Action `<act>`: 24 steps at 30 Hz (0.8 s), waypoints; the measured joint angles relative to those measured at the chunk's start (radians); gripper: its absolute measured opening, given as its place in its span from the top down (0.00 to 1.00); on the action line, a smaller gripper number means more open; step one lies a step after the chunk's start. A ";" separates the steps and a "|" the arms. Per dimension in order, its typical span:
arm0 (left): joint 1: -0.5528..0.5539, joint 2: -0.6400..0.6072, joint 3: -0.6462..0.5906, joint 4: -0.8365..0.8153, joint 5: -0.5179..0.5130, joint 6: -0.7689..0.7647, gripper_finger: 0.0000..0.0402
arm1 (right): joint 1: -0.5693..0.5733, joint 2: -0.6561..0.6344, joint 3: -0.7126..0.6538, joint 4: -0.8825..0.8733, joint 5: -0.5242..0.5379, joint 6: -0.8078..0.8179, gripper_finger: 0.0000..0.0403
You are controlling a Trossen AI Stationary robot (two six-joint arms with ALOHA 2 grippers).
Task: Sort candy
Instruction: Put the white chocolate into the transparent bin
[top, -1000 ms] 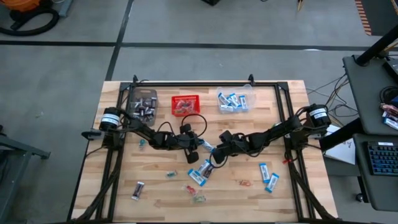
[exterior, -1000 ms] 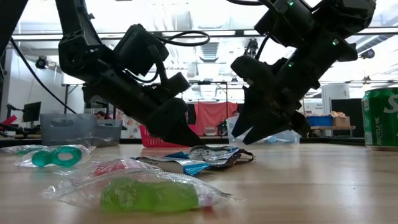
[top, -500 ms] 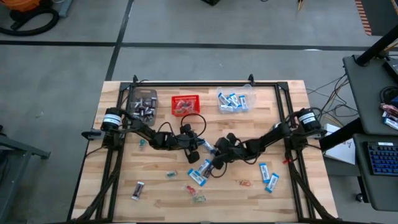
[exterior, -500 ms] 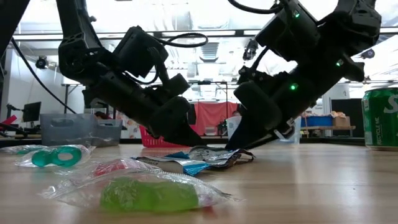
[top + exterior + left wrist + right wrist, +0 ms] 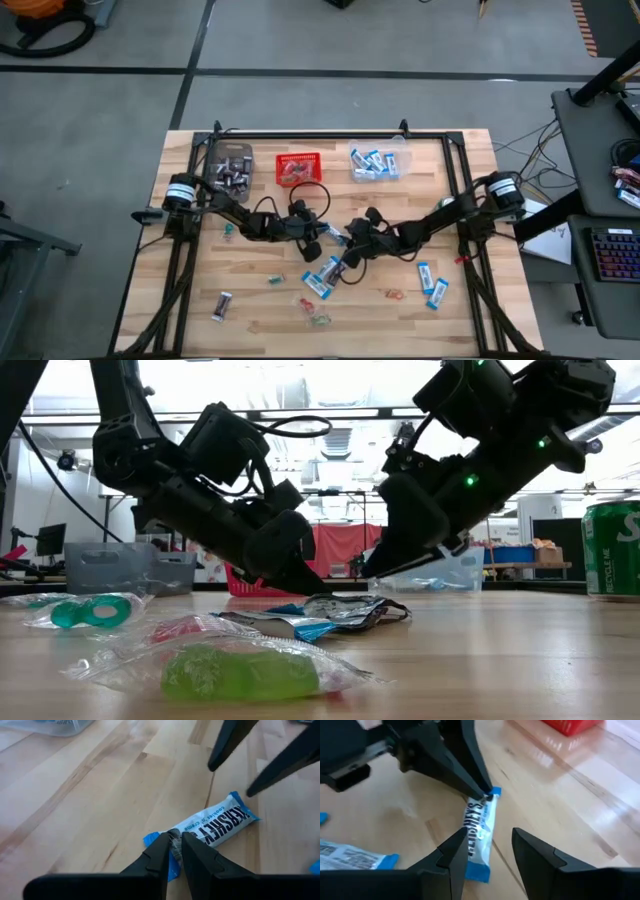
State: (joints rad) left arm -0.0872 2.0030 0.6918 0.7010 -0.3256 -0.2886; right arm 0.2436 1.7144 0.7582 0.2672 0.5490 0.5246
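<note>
A blue-and-white candy packet lies flat on the wooden table near its middle; it also shows in the right wrist view. My left gripper is shut on one end of it, which the high view also shows. My right gripper is open, its fingers standing above the packet's other end without touching it, as the high view and the low view also show. My left gripper pinches the packet's crimped end between its two fingertips. The fingers slant down at it from the table's left side, roughly along the packet. The packet lies flat on the table, stretching away from the fingers toward my right gripper.
At the far edge stand a clear bin of dark bars, a red mesh basket and a clear bin of blue packets. Loose sweets lie nearer: blue packets, a dark bar, small twists. A green can stands at the right.
My right gripper has turned about over the packet beside my left gripper, staying at about the same height and open.
</note>
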 joint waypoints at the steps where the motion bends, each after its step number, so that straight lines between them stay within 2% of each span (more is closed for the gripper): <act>1: -0.001 0.001 -0.001 0.007 -0.001 -0.004 0.91 | 0.000 -0.005 0.000 -0.001 -0.004 -0.003 0.64; 8: -0.004 0.000 -0.002 0.051 0.000 -0.013 0.91 | 0.001 -0.011 0.000 -0.001 -0.051 -0.013 0.63; 18: -0.005 -0.002 -0.001 0.059 -0.001 -0.006 0.91 | 0.003 -0.007 0.000 0.002 -0.058 -0.055 0.63; 24: -0.005 -0.003 -0.001 0.057 0.000 -0.009 0.91 | 0.003 0.051 0.002 0.090 -0.054 -0.076 0.63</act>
State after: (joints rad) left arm -0.0925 2.0003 0.6910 0.7584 -0.3260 -0.2974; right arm 0.2462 1.7658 0.7597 0.3574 0.4948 0.4489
